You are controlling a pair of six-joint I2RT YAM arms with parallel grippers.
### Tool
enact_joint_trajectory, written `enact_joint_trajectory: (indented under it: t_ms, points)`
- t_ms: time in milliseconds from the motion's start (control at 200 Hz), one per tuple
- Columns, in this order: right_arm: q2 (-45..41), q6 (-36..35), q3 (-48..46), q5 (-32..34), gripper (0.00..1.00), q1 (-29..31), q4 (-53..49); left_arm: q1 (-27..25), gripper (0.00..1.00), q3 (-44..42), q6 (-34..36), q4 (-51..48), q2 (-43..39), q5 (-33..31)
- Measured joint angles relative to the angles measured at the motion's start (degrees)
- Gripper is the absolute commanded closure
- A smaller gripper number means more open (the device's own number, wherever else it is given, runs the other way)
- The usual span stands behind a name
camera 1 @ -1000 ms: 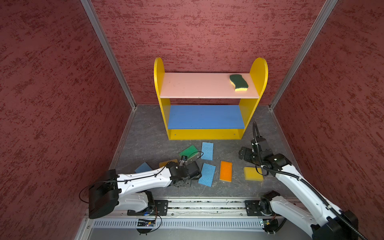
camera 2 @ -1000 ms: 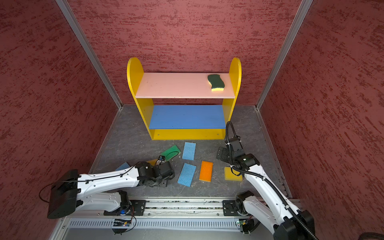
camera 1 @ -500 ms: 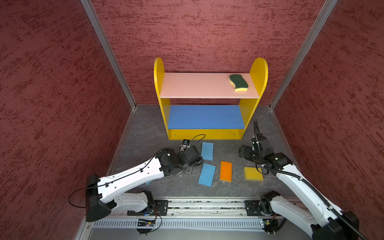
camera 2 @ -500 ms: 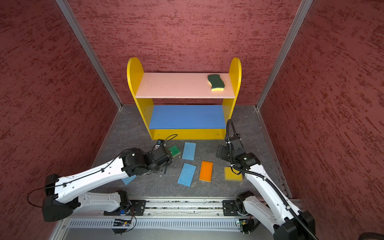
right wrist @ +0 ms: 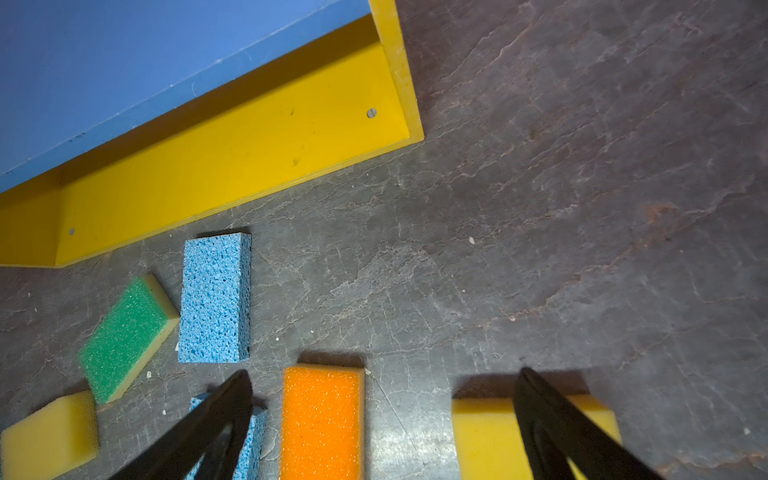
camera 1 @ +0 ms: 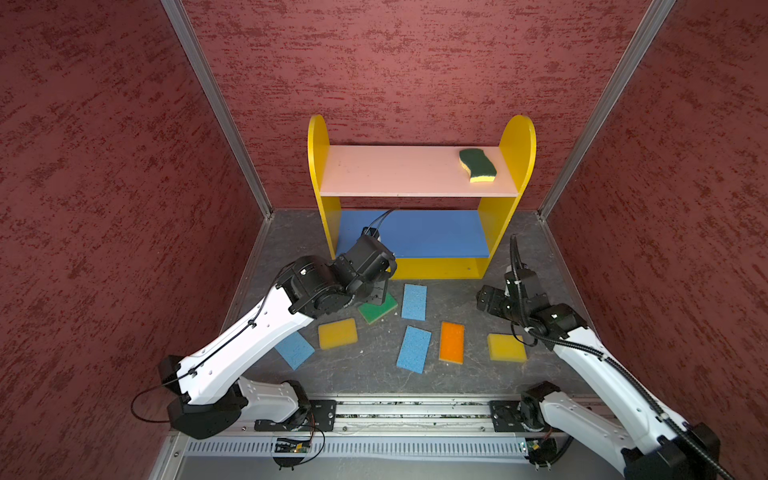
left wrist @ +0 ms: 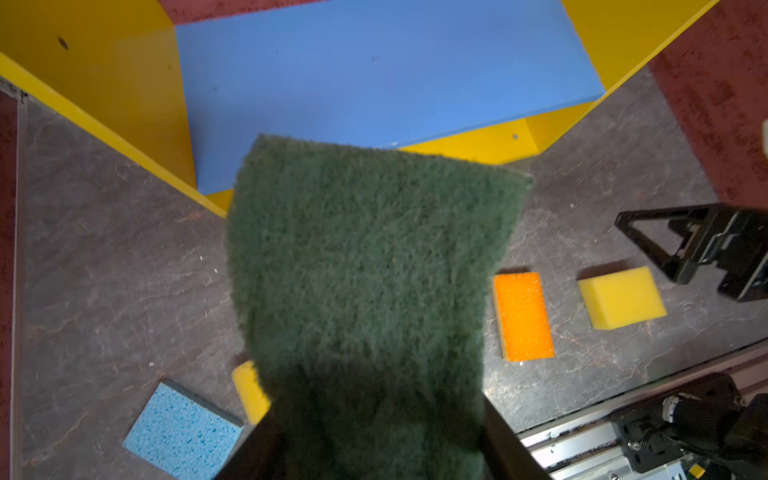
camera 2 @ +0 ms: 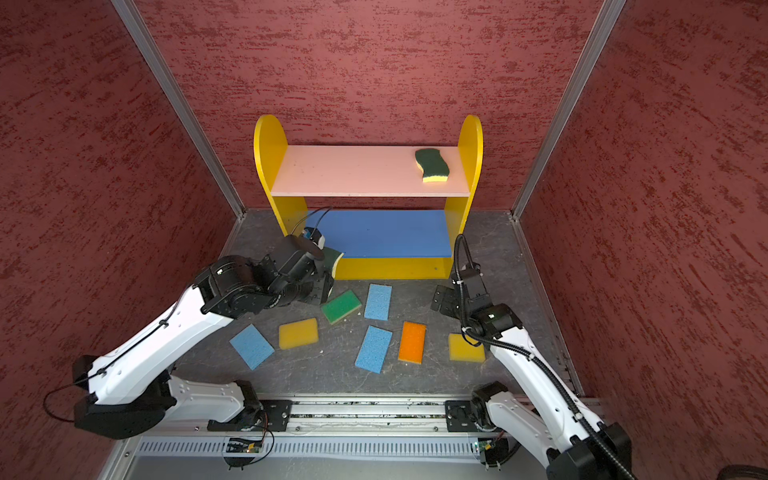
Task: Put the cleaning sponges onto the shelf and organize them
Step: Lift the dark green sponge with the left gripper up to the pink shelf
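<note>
Dark-green sponge [left wrist: 365, 270] mostly hides the left fingers [left wrist: 505, 446] clamping it — right fingers [right wrist: 544, 419] apart, overlapping a yellow sponge [right wrist: 482, 436].

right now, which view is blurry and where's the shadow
Left wrist view: the held dark-green sponge fills the middle, fuzzy, darkening where it is gripped. Right wrist view: floor crisp, a short shadow edges the orange sponge. Both top views: even light, sharp, corner posts splay outward.

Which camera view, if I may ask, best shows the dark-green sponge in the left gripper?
The left wrist view: the dark-green sponge fills the middle, scouring face clear. A top view shows only its edge; the right wrist view misses it.
</note>
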Motion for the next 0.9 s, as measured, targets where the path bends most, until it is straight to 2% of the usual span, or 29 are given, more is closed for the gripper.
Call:
enact_joint_trajectory:
  t_ms: [150,506,902]
  points:
    - [0.87,-0.02,0.0,-0.35,0.01,0.0,1.4,2.01,0.41,6.01,3.76,0.55,1.95,-0.61]
    - [2.93,-1.53,0.09,-1.33,0.01,0.0,2.8,10.95,0.4,9.97,12.68,10.62,3.65,0.28]
    - [5.27,-3.08,1.49,-1.27,0.01,0.0,3.1,15.34,0.37,19.37,20.68,20.7,9.01,-0.81]
